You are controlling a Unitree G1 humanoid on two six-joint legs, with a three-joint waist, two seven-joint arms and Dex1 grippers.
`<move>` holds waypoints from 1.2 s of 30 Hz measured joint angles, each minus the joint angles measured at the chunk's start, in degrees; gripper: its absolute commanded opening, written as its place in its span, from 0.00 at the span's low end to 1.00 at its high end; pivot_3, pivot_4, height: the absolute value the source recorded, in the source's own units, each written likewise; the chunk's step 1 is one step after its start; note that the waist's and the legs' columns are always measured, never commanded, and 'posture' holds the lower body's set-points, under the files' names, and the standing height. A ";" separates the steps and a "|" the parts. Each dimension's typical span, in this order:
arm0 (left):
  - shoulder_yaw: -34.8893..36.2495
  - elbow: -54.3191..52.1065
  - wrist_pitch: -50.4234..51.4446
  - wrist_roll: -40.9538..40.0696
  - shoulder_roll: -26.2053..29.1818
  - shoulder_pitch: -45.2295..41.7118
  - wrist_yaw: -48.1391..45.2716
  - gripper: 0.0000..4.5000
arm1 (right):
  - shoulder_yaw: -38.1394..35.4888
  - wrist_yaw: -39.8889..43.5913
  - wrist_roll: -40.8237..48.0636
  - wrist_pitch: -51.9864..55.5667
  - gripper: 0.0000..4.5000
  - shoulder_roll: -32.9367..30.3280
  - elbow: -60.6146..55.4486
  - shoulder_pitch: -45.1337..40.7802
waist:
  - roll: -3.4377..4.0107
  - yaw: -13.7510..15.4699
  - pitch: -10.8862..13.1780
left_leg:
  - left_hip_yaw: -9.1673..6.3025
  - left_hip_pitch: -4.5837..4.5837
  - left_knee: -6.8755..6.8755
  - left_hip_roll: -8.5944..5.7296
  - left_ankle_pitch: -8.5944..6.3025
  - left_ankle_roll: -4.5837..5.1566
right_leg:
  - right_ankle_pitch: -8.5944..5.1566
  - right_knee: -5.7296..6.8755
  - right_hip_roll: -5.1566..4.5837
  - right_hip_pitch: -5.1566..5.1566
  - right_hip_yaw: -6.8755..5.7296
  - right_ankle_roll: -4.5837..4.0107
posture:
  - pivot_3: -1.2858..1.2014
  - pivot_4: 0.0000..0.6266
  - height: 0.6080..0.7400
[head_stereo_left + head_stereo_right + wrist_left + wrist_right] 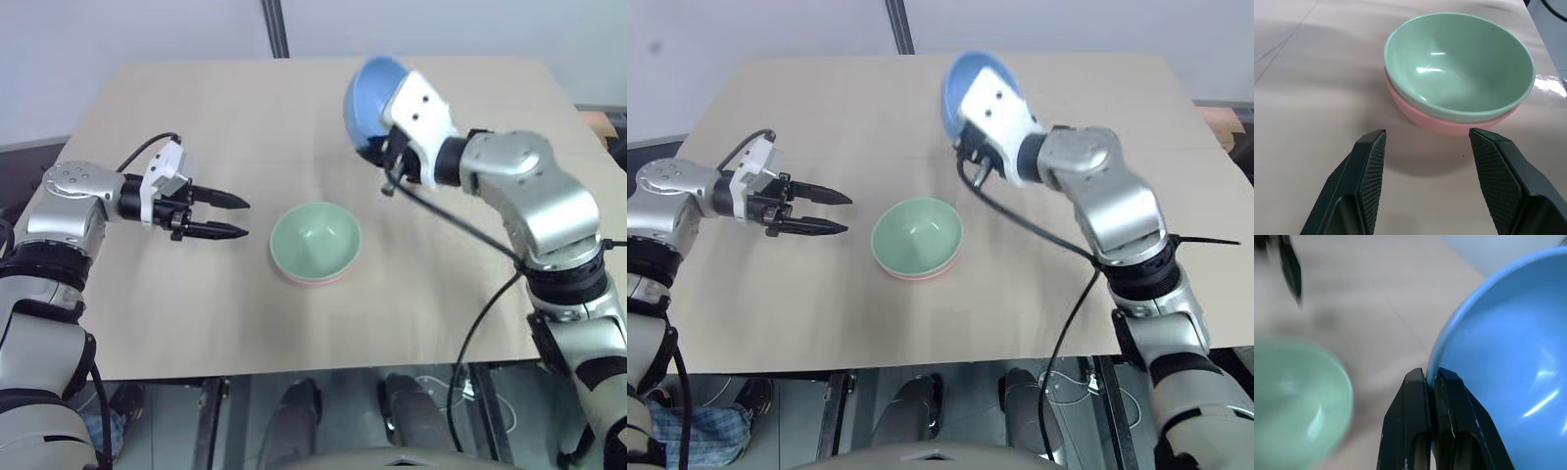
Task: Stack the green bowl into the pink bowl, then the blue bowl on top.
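Observation:
The green bowl [315, 238] sits nested inside the pink bowl [1449, 125] near the middle of the table; only the pink rim shows beneath it. My right gripper [1431, 377] is shut on the rim of the blue bowl [370, 101], which hangs tilted on edge in the air, behind and to the right of the stack. To the left of the stack my left gripper [238, 217] hovers open with nothing between its fingers [1371, 166], pointing at the bowls.
The light wooden table [196, 313] has bare room all around the stack. A dark post [276, 27] rises behind its far edge. A cable [460, 235] droops from my right wrist over the table's right side.

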 measured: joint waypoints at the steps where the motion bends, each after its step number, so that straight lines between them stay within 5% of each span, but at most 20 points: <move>1: 0.00 0.32 -0.02 0.08 0.00 0.00 0.01 0.64 | -1.49 0.08 2.29 3.64 0.01 1.63 -0.78 -0.29 | 0.00 -0.02 0.00 | 0.00 0.00 0.00 0.00 0.00 0.00 | 0.00 0.00 0.00 0.00 0.00 0.00 | 0.52 0.24 1.00; 7: -0.02 1.36 -0.10 0.91 -0.63 -1.38 0.01 0.64 | -3.84 0.36 15.22 21.47 0.01 9.73 -8.39 -0.45 | 0.01 -0.08 0.01 | -0.02 0.00 0.00 0.00 0.00 0.01 | 0.00 0.02 0.01 -0.01 0.00 0.00 | 0.52 0.24 1.00; 12: -0.01 1.25 0.67 0.14 -0.45 -1.55 0.00 0.64 | -3.54 -0.64 20.05 26.70 0.01 8.92 -11.54 -0.39 | 0.01 0.00 0.00 | -0.02 0.00 0.01 -0.01 0.00 0.01 | 0.00 0.03 -0.01 0.00 0.00 0.00 | 0.52 0.24 1.00; 36: 2.44 0.65 3.84 -3.22 4.58 -1.67 0.00 0.64 | 1.15 -3.81 25.38 22.40 0.01 2.12 -9.38 0.56 | 0.01 -0.29 0.00 | -0.01 0.00 0.00 0.01 0.00 0.01 | 0.00 0.02 0.01 -0.01 0.00 0.00 | 0.52 0.24 1.00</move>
